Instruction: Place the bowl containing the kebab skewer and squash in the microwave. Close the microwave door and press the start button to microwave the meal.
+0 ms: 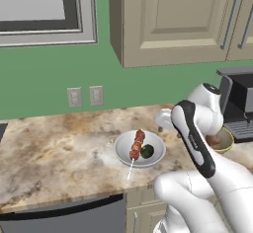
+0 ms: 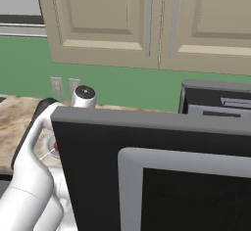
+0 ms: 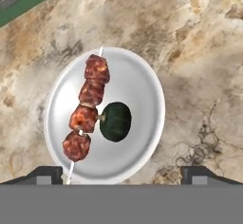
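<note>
Below my hand sits the bowl (image 3: 137, 90), a wide, shallow, smooth light-grey dish with a plain rim, resting on a counter (image 3: 199, 52) of mottled tan and cream stone with brown veining. Across the bowl lies the kebab skewer (image 3: 87, 109): a thin pale stick carrying four knobbly reddish-brown chunks of meat, glossy and rough-surfaced, with the bare ends of the stick reaching the rim on both sides. Just beside the meat, touching it or nearly so, is the squash (image 3: 115, 121), a small dark green rounded lump with faint ribs. From the left base camera the same bowl (image 1: 154, 148) stands on the counter near its front edge, with the skewer's stick poking over the near rim, and a smaller yellowish bowl (image 1: 227, 139) sits to its right, partly behind my arm. On the green wall beyond are two pale outlets (image 1: 85, 97), under beige panelled cabinets (image 1: 173, 19) with slim metal handles. My gripper (image 3: 121, 175) hangs above the bowl's near rim with its dark fingertips (image 3: 45, 175) spread wide, one at each side, holding nothing and touching nothing.
</note>
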Tool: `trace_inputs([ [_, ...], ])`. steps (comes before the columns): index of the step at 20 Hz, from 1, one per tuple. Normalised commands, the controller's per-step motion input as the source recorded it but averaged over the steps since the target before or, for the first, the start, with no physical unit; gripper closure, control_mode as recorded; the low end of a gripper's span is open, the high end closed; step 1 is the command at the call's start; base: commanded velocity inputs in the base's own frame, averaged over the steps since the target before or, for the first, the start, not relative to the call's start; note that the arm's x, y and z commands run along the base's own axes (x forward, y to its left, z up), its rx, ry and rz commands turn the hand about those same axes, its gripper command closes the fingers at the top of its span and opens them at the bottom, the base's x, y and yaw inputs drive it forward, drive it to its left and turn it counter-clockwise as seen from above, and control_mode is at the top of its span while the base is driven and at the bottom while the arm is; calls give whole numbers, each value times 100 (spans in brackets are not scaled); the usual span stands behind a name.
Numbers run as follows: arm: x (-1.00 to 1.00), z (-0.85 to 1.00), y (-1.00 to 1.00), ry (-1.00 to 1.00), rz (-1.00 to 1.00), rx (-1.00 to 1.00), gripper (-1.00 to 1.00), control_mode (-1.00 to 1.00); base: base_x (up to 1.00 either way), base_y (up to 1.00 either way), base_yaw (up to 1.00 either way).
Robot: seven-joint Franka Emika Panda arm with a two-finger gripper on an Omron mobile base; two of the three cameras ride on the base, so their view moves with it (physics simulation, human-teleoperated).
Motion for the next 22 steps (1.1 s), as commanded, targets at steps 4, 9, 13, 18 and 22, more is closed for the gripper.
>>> trace_inputs([
  [4,17,-52,0,28,-8,12,-100,-100,0,0,0],
  [9,34,-52,-3,21,-5,12,-100,-100,0,0,0],
  [13,35,-32,-8,16,-3,12,-100,-100,0,0,0],
  [18,34,-39,-7,8,-3,4,-100,-100,0,0,0],
  [22,36,-48,-1,0,-2,0,-100,-100,0,0,0],
])
